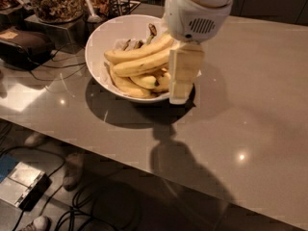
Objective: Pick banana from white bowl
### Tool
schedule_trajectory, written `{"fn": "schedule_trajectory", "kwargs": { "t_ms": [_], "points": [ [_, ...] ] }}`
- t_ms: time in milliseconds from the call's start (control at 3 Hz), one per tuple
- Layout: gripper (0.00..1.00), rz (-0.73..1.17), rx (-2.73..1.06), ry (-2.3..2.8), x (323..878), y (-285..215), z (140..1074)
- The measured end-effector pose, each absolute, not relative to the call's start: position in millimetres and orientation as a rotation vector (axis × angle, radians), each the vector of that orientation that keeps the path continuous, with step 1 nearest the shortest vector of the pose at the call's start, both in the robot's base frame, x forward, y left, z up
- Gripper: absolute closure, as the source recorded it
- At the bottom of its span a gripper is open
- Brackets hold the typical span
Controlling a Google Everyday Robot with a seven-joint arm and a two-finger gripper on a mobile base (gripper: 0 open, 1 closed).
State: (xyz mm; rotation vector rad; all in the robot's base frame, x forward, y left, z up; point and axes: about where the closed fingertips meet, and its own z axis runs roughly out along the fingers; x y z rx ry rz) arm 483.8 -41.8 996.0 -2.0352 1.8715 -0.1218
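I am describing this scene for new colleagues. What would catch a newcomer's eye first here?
First comes the big white bowl heaped with yellow bananas, at the back left of the grey table. Next is the robot's white gripper, which hangs at the bowl's right edge and hides part of the fruit.

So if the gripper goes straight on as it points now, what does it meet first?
The gripper points down at the right side of the white bowl. Probably it meets the rim first, or the bananas just inside; depth is unclear.
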Motion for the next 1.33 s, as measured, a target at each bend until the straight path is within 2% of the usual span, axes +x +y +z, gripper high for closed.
{"fn": "schedule_trajectory", "kwargs": {
  "t_ms": [333, 667, 1000, 1333],
  "points": [
    [0.23, -0.158, -2.046, 1.872, 498, -36, 994],
    [0.34, -0.191, -2.038, 1.893, 511, -34, 998],
    [0.32, -0.196, -2.024, 1.920, 524, -34, 998],
    [0.38, -0.202, -2.022, 1.930, 535, -31, 996]
  ]
}}
